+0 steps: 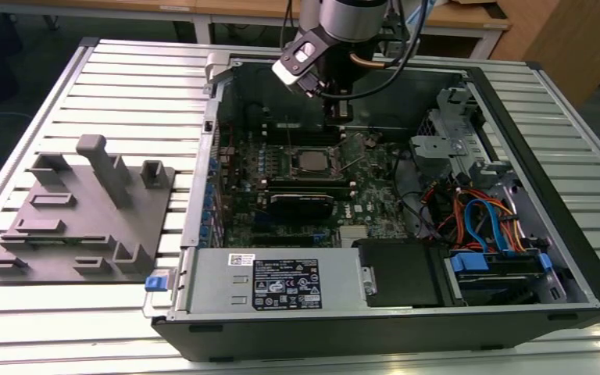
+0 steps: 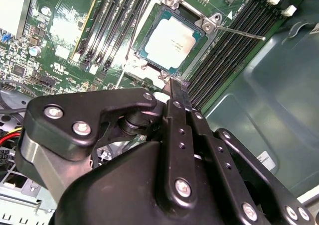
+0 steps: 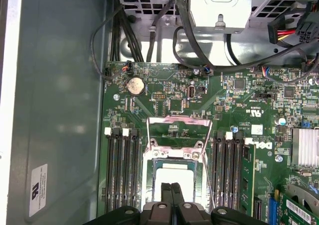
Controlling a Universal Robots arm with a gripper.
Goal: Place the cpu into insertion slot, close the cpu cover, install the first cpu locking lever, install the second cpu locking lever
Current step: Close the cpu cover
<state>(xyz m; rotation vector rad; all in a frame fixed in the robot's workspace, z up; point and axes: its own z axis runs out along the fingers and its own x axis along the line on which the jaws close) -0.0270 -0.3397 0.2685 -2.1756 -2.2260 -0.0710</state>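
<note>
Gripper [image 3: 172, 186]: my fingers pressed together, holding nothing, over the insertion slot [image 2: 192, 17]
Cpu [image 2: 169, 41]: silvery-grey square top, lying flat in the slot
Cpu cover [image 3: 178, 120]: thin silver frame, swung open

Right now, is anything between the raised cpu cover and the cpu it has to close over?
Nothing lies on the cpu. The cpu cover stands open at one edge of the insertion slot; the shut pincer hangs above the same edge, possibly in the cover's path.

cpu [image 2: 169, 41] silvery-grey top; motherboard [image 3: 224, 100] green; memory slots [image 3: 115, 170] black; cpu cover [image 3: 178, 119] silver; cables [image 1: 480, 221] orange and blue; gripper [image 2: 175, 84] black
</note>
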